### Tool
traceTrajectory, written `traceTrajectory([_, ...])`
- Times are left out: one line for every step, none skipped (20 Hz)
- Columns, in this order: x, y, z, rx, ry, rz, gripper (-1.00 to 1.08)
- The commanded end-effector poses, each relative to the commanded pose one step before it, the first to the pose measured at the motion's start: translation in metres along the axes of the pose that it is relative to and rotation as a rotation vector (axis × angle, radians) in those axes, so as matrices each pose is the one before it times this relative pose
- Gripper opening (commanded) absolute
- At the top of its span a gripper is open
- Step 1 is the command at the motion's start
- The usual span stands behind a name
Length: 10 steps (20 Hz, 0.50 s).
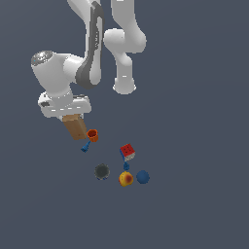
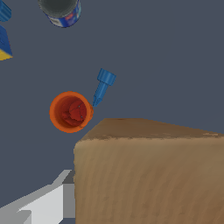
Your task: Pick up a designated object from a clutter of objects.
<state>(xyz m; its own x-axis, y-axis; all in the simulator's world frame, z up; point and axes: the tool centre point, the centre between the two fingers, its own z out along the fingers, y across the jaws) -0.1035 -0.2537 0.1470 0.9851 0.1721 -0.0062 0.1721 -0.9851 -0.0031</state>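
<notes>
The tall tan-brown box (image 1: 76, 128) hangs tilted straight under my hand, at the exterior view's left of the clutter. It fills much of the wrist view (image 2: 148, 170). My gripper (image 1: 72, 118) sits over the box's top. One grey finger (image 2: 48, 203) lies against the box's side, the other is hidden behind the box. The jaws look closed on the box. The small orange cup (image 1: 92, 135) stands right beside the box, and it shows open-mouthed in the wrist view (image 2: 70, 112).
A blue cone piece (image 1: 85, 146) lies by the cup, also in the wrist view (image 2: 103, 87). Further off are a red-white cube (image 1: 127, 151), a dark grey-topped can (image 1: 101, 171), a yellow-red ball (image 1: 126, 179) and a blue ball (image 1: 142, 177).
</notes>
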Motion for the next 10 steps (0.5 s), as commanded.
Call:
traceTrajectory([0.0035,-0.00079,-0.01073,-0.00506,0.0066,-0.00009,-1.0])
traceTrajectory([0.00086,-0.0012,-0.00416,0.0,0.0,0.0,-1.0])
traceTrajectory([0.00097,-0.00135,-0.00468,0.0,0.0,0.0,-1.0])
traceTrajectory([0.00106,-0.00147,-0.0052,-0.00049,-0.00041,0.00026,-1.0])
traceTrajectory([0.00118,-0.00163,-0.00571,0.0,0.0,0.0,-1.0])
traceTrajectory([0.00127,-0.00176,-0.00621,-0.0005,-0.0004,0.00025,-1.0])
traceTrajectory([0.00139,-0.00191,-0.00671,0.0,0.0,0.0,-1.0])
traceTrajectory([0.00149,-0.00204,-0.0072,-0.00052,-0.00039,0.00025,-1.0])
traceTrajectory([0.0016,-0.00218,-0.00768,0.0,0.0,0.0,-1.0])
traceTrajectory([0.00171,-0.00232,-0.00817,-0.00052,-0.00038,0.00025,-1.0])
